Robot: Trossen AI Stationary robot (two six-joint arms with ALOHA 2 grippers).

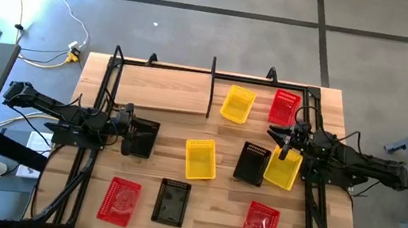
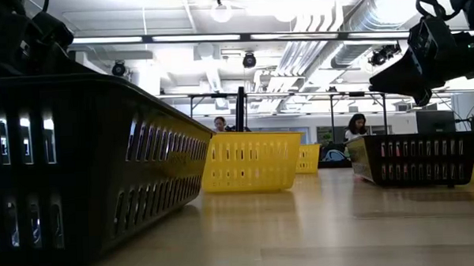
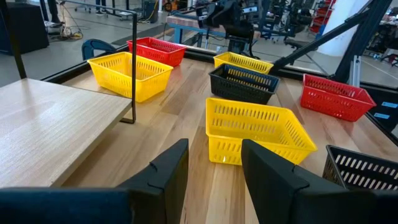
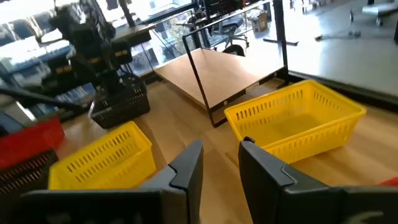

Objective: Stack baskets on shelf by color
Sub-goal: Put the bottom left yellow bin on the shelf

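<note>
Red, yellow and black mesh baskets stand apart on the wooden tabletop. The shelf (image 1: 163, 88), a pale plank in black tubing, sits at the far left. A yellow basket (image 1: 238, 104) and a red basket (image 1: 285, 107) rest on their bases to its right. My left gripper (image 1: 133, 132) hangs open, level, over a black basket (image 1: 143, 139) at the left, and I cannot tell whether it touches it; it faces a yellow basket (image 3: 258, 127). My right gripper (image 1: 285, 137) hangs open above another yellow basket (image 1: 283, 167), facing the shelf (image 4: 217, 71). Nothing sits between either pair of fingers.
A yellow basket (image 1: 200, 159) and a black basket (image 1: 251, 163) stand mid-table. A red basket (image 1: 120, 200), a black basket (image 1: 171, 202) and a red basket (image 1: 260, 226) line the near edge. The shelf's upright post (image 3: 134, 62) rises at the plank's end. People sit in the room behind (image 2: 355, 127).
</note>
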